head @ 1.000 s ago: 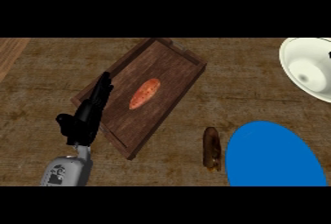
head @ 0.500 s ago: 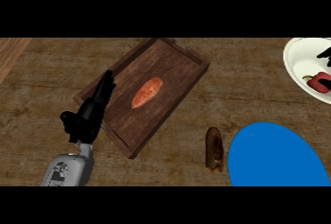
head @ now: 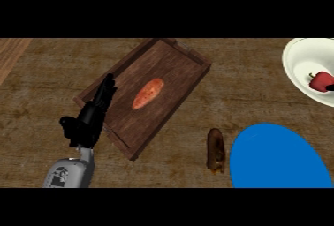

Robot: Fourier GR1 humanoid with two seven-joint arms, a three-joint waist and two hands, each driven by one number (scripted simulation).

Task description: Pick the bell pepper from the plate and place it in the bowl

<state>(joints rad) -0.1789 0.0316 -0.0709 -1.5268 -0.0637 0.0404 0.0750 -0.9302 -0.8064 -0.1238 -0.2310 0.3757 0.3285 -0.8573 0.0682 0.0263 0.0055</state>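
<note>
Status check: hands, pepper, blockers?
Left hand open over wooden tray. Right hand barely visible at right edge. Bell pepper in white bowl, off blue plate.

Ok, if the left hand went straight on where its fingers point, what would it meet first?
Probably the left rim of the wooden tray: the left hand points up and slightly right along it. The sweet potato lies right of that line. Hand height is unclear.

Grey forearm (head: 68,174) — black robot hand (head: 91,119)
</note>
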